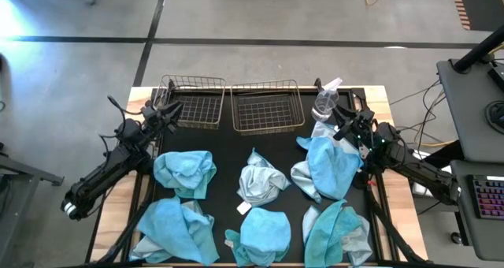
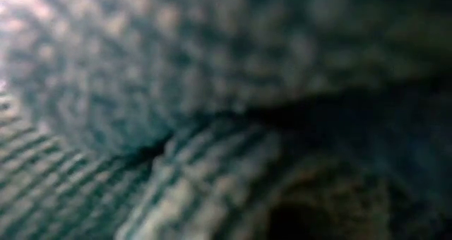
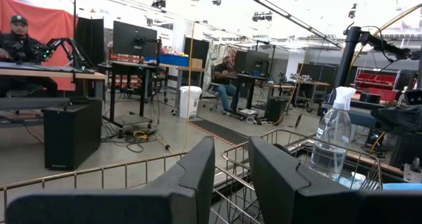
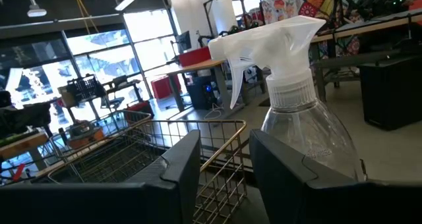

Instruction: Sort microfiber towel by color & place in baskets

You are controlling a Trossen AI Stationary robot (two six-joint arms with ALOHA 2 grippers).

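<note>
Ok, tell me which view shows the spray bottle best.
The right wrist view: the spray bottle fills it, white trigger head and clear body close up. The left wrist view shows it whole but farther off, the high view small from above, the low view nothing.

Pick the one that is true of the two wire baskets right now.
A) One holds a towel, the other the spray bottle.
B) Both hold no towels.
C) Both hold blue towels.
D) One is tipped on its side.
B: in the high view the left basket and right basket show only bare mesh, while the towels lie on the mat.
</note>
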